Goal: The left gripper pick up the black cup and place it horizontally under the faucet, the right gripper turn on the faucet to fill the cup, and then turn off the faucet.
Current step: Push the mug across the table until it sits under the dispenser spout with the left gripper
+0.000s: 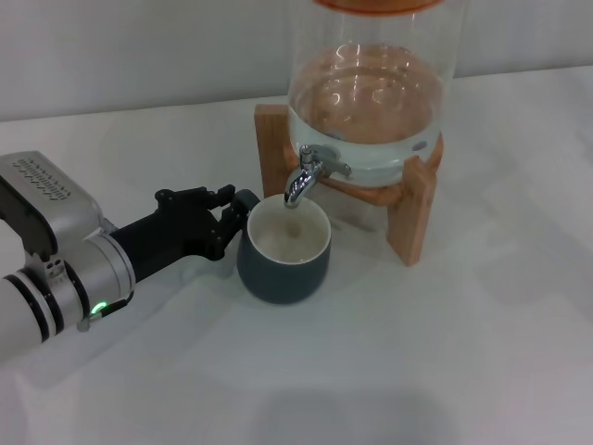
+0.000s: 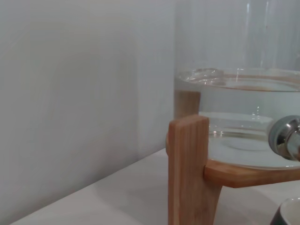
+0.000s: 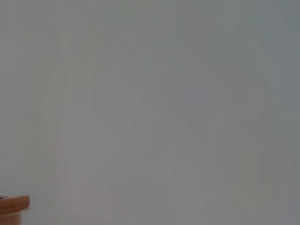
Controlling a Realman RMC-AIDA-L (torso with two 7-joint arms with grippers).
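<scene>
Cup (image 1: 283,252) stands upright under the faucet (image 1: 303,180), seemingly empty; left end effector (image 1: 225,222) grips its left side. Filling remains; right end effector unseen.

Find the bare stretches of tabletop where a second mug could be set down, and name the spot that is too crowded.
Free: the table in front of the black cup and to the right of the wooden stand; also the strip behind the left gripper, toward the wall. Crowded: under the faucet, where cup, gripper and stand meet.
</scene>
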